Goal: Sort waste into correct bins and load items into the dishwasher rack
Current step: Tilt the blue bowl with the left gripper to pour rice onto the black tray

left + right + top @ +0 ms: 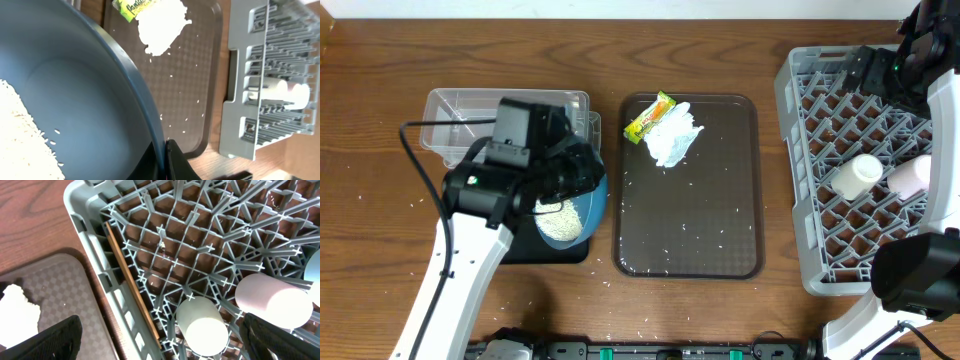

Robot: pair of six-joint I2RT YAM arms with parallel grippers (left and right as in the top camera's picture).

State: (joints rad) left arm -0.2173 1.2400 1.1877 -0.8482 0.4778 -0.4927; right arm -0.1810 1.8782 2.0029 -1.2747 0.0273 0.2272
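Note:
My left gripper point(580, 178) is shut on the rim of the large blue bowl point(592, 200), which it holds tilted over the shallow black tray point(555, 252). A heap of white rice point(560, 220) lies in the bowl; the left wrist view shows the jaws point(163, 161) pinching the rim, with rice point(20, 145) inside. The snack wrapper point(650, 117) and the crumpled tissue point(672, 140) lie on the brown tray point(690, 225). My right gripper point(868, 66) is open above the grey rack point(794, 200). The rack holds a white cup point(202, 327), a pink cup point(272, 300) and chopsticks point(132, 290).
The clear tub point(460, 125) stands behind the black tray at the left. Loose rice grains are scattered on the brown tray and on the wooden table point(380, 60). The rack's raised wall point(85, 225) stands beside the brown tray's right edge.

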